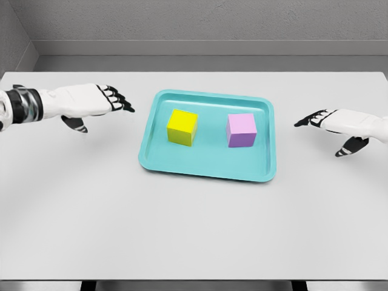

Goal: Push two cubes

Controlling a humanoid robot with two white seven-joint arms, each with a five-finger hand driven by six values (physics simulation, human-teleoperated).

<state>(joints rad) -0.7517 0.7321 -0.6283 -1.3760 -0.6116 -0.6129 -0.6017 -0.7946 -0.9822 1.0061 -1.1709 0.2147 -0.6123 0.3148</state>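
Head view: teal tray (209, 171) mid-table (194, 230). Yellow cube (182, 127) sits in its left half, pink-purple cube (241, 130) in its right half, apart, both upright, plain matte faces. Left hand (91, 103) outside the tray's left edge, right hand (336, 126) outside its right edge; both have fingers extended, holding nothing.

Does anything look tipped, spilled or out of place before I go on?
Nothing stands out. The yellow cube and purple cube sit flat and apart in the teal tray; the tray lies slightly rotated.
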